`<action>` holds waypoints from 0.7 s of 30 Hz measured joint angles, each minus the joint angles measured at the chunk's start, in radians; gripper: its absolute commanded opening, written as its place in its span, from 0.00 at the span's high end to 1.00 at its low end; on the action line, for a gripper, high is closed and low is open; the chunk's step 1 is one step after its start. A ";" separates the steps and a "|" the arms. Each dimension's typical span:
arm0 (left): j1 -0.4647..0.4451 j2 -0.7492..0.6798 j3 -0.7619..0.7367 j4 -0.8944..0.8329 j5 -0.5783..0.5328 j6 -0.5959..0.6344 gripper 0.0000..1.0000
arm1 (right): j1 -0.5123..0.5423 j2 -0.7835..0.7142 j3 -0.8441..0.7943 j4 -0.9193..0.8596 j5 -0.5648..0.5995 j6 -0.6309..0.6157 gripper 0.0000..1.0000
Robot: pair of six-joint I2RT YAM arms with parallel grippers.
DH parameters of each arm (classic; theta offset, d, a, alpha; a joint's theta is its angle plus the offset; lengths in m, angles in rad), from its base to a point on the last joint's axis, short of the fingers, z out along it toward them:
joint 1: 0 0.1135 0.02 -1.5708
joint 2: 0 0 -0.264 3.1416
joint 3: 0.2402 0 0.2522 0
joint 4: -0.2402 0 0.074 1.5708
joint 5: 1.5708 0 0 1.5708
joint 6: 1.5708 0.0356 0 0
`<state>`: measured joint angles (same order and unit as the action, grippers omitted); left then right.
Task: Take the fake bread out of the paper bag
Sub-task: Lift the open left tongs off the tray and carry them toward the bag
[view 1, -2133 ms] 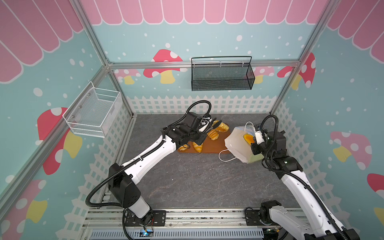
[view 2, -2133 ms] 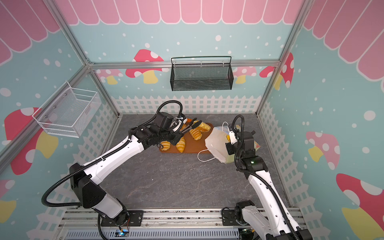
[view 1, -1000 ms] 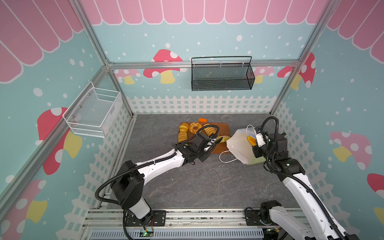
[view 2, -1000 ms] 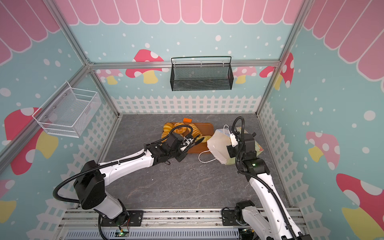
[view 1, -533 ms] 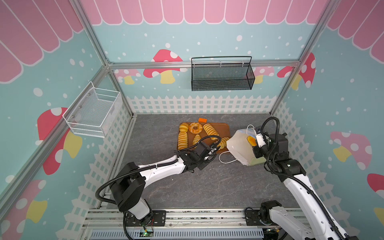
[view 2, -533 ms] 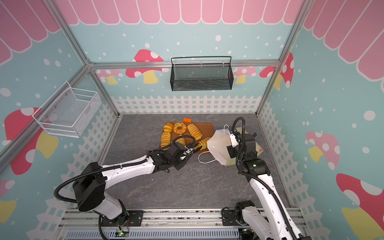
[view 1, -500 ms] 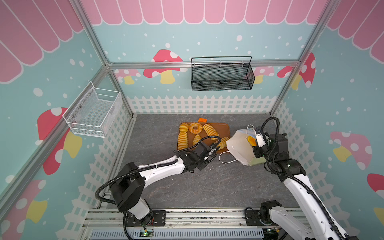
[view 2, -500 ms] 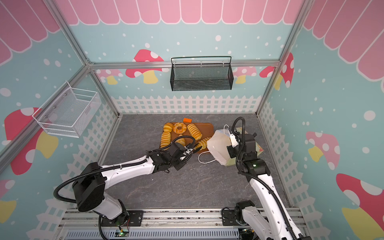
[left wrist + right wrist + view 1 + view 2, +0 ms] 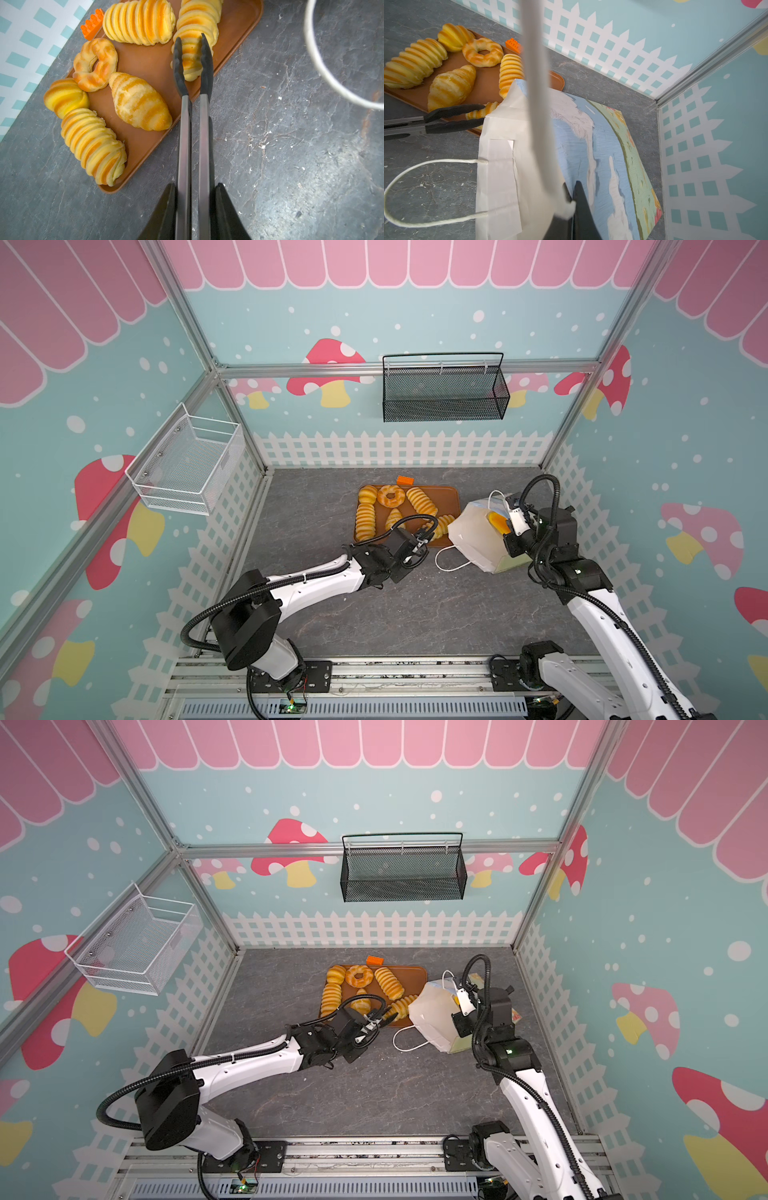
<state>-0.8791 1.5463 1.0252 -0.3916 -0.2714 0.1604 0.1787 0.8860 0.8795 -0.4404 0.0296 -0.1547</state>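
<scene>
Two white arms with black joints.
Looped black ribbed cables point(image 9: 216, 608) run along left arm point(image 9: 316, 593) and right arm point(image 9: 598, 614); left gripper point(image 9: 196, 185) has black wedge fingers point(image 9: 166, 212); silver rail point(image 9: 395, 672) at bottom.

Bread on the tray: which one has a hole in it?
The ring doughnut at the far edge of the tray; every other piece is solid.

Golden-yellow ridged toy pastries point(image 9: 93, 145): glossy, smooth.
White paper bag point(image 9: 500, 166): matt, creased.
Orange-brown flat tray point(image 9: 145, 60): smooth plastic.
Long tongs point(image 9: 184, 135): brushed metal, matt black tips.
</scene>
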 measured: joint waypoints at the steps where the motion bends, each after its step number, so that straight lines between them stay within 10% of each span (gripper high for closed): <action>1: 0.000 -0.004 0.000 -0.002 0.003 -0.001 0.75 | 0.000 -0.002 0.000 0.000 -0.006 -0.003 1.00; 21: 0.025 -0.114 -0.042 -0.023 0.060 -0.045 0.55 | 0.000 -0.030 0.003 -0.003 -0.022 -0.058 1.00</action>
<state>-0.8543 1.4322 0.9829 -0.4141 -0.2119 0.1150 0.1787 0.8562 0.8825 -0.4435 0.0074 -0.2123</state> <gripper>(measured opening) 0.449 0.047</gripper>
